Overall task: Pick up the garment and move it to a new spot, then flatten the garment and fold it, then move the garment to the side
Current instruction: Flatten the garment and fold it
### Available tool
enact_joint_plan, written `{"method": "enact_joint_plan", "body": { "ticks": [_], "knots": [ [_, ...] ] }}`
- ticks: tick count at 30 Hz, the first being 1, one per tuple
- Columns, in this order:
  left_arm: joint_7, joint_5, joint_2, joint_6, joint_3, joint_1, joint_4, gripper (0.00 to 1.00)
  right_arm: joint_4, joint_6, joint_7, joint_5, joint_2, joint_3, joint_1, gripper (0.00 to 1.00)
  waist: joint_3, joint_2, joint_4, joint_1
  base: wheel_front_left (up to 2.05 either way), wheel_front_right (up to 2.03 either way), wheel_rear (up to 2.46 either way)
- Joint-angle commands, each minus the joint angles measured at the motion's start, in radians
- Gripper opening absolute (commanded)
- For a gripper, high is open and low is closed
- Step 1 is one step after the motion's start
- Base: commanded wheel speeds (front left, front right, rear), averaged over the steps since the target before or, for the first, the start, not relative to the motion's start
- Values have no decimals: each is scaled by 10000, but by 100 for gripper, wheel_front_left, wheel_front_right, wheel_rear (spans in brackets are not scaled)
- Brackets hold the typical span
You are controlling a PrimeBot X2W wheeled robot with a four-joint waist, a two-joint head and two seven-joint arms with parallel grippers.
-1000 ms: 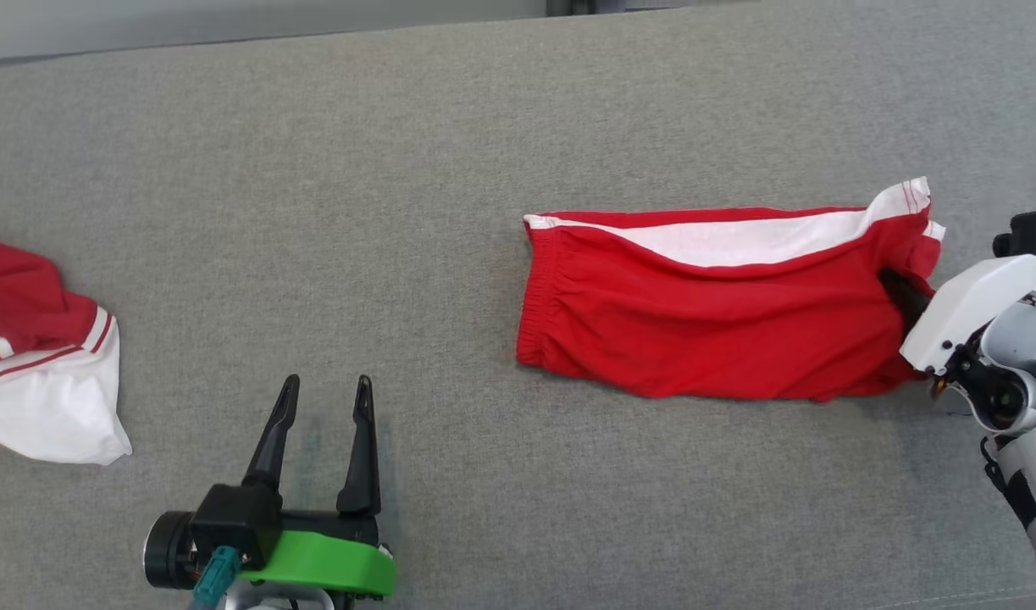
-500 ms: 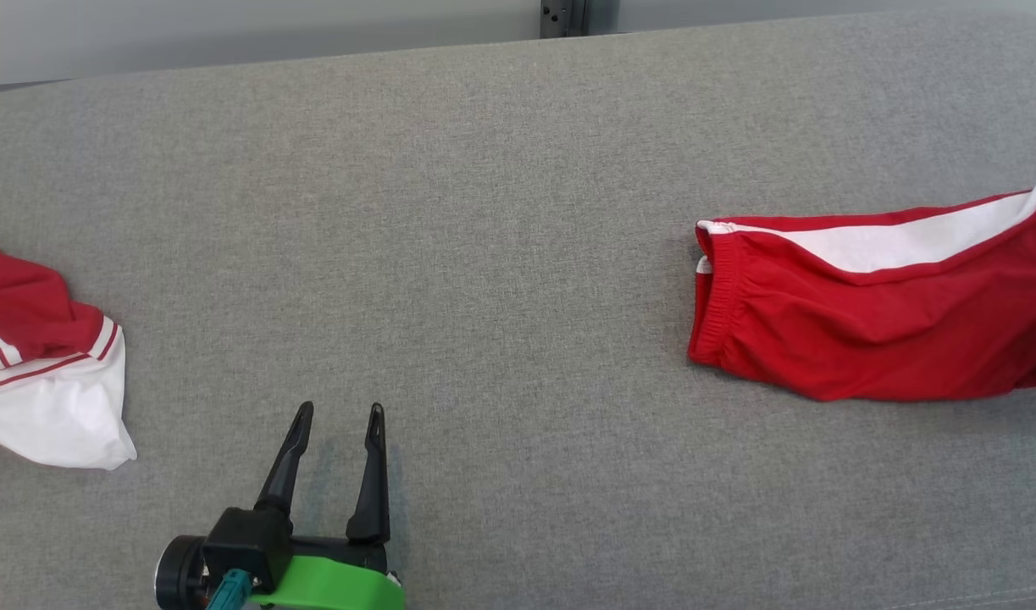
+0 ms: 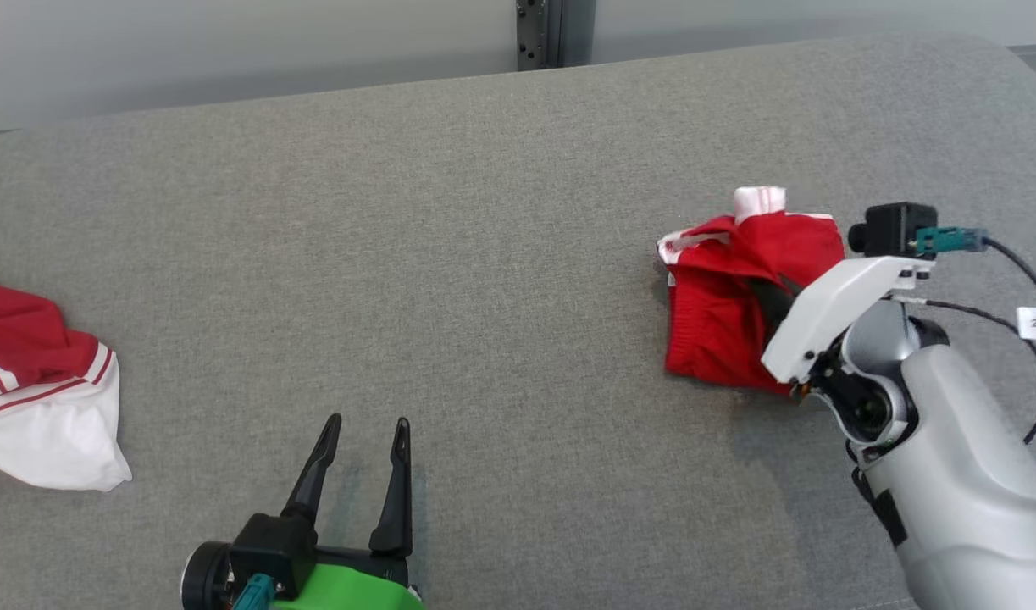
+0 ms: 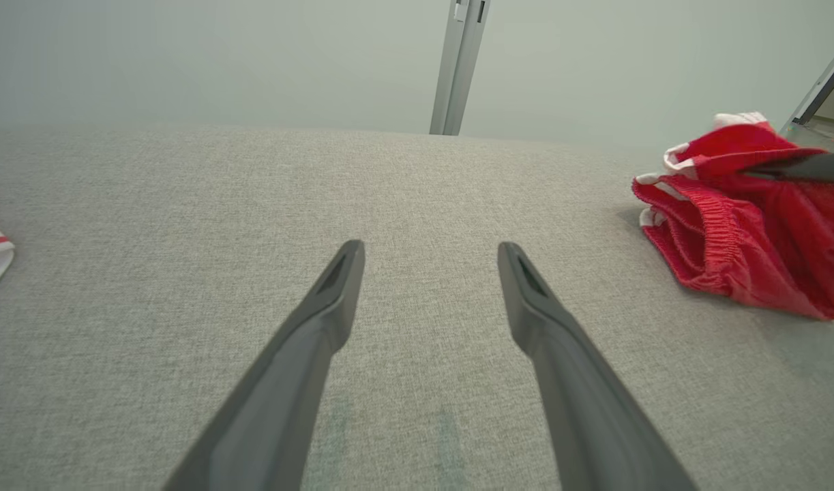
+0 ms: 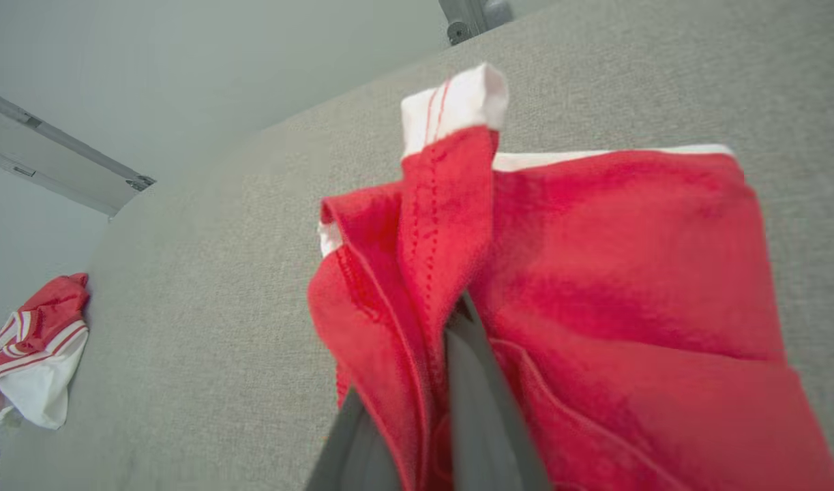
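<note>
Head view: right end effector (image 3: 770,303) pinches the red garment (image 3: 717,326), bunched near the bench's (image 3: 484,254) right edge, waistband pointing left. Left end effector (image 3: 363,422), wide and empty, hovers at the front edge, well apart to the garment's left; the right arm is nearer.

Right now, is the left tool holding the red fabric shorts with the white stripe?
No, the left tool stands open above the grey upholstered surface, well apart from the red fabric shorts.
</note>
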Motion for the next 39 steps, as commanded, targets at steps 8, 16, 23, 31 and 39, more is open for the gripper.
{"method": "enact_joint_plan", "body": {
  "ticks": [8, 16, 23, 31, 39],
  "knots": [
    [-5, -215, 7, 112, -33, 15, 114, 100, 679, 2, -497, -1113, 926, -367, 214, 0, -44, -1, 589, 0, 0, 0, 0],
    [-5, -345, 7, 156, -42, 302, 167, 100, 564, 2, -1425, -1880, 1091, -132, 378, 100, -293, -1, 632, 0, 0, 0, 0],
    [-5, -281, 6, 67, 458, 883, 186, 100, -965, 0, -3201, -2683, -57, 312, 1837, 100, -1156, -1, 408, 0, 0, 0, 0],
    [-5, -397, 9, -57, 1053, 1579, 18, 100, -1461, 0, -5859, -4304, -804, -1294, 3936, 100, -1841, -1, 183, 0, 0, 0, 0],
    [-5, -198, 12, -218, 1622, 1750, -182, 100, -2016, 0, -6169, -5850, 32, -3316, 5421, 100, -2018, -1, 212, 0, 0, 0, 0]
  ]
}}
